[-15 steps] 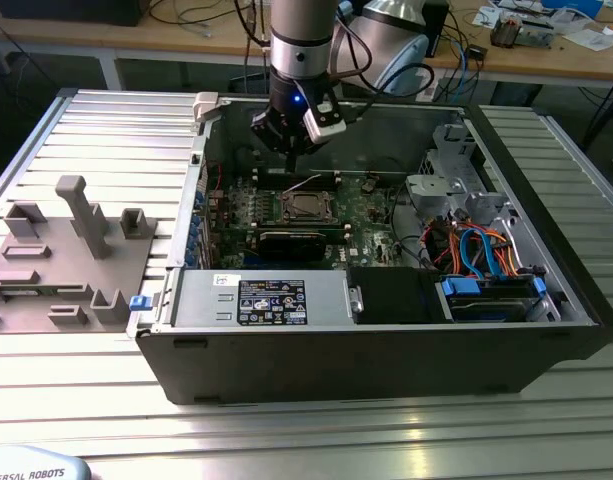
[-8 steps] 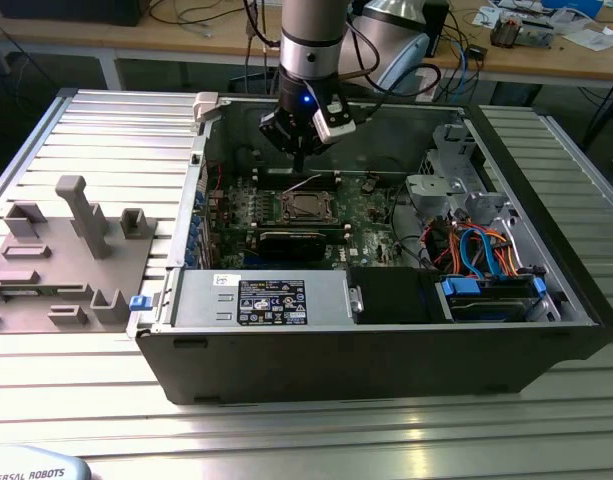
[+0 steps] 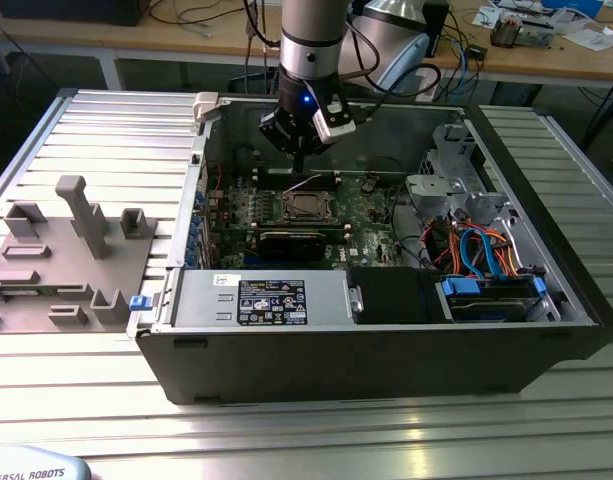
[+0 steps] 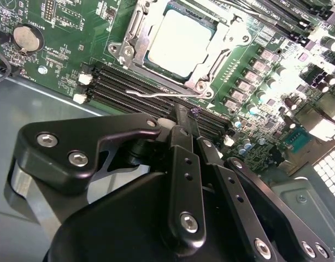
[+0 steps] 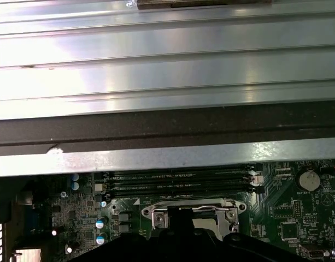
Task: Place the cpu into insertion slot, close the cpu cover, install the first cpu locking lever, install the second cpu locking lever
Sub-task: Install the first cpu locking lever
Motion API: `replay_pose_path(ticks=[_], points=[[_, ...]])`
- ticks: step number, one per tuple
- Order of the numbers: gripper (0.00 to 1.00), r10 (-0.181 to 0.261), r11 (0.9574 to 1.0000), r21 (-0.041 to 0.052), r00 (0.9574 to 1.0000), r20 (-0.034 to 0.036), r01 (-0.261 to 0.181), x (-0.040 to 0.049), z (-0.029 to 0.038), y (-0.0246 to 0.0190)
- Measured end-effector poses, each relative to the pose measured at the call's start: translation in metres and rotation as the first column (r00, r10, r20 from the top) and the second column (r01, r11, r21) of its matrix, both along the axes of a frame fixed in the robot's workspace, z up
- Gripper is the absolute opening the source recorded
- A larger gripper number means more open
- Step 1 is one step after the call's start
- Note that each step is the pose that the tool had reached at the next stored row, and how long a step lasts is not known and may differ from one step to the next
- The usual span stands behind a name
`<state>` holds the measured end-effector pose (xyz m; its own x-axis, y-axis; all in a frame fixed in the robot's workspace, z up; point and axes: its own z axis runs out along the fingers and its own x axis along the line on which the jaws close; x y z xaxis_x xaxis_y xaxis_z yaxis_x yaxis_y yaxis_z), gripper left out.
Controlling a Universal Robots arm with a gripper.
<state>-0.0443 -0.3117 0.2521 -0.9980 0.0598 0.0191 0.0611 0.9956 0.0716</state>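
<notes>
Work is being done inside an open computer case [image 3: 386, 330], at the centre of the exterior view. The gripper [image 4: 184, 117] is being held just above the green motherboard [image 4: 69, 49], its fingers closed together on nothing, tips poised near a thin silver locking lever [image 4: 162, 96] (probably so it can be pushed). One cpu [image 4: 178, 41] is already sitting in the insertion slot [image 3: 304, 208], upper middle of the second wrist view, with the cpu cover [image 4: 135, 34] being kept down around it. Four dark memory slots [image 4: 129, 87] are lying beside it.
</notes>
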Motion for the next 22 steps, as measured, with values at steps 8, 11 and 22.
replay_pose_path(ticks=[8,11,22], points=[[0.11,0.004,1.0000,0.0010,1.0000,0.0000,-0.004,0.0044,-0.0026,0.0000],[0.11,0.020,0.9998,0.0021,0.9998,0.0000,-0.020,0.0040,-0.0036,0.0000],[0.11,0.027,0.9996,0.0042,0.9996,0.0002,-0.027,0.0017,-0.0047,0.0000]])
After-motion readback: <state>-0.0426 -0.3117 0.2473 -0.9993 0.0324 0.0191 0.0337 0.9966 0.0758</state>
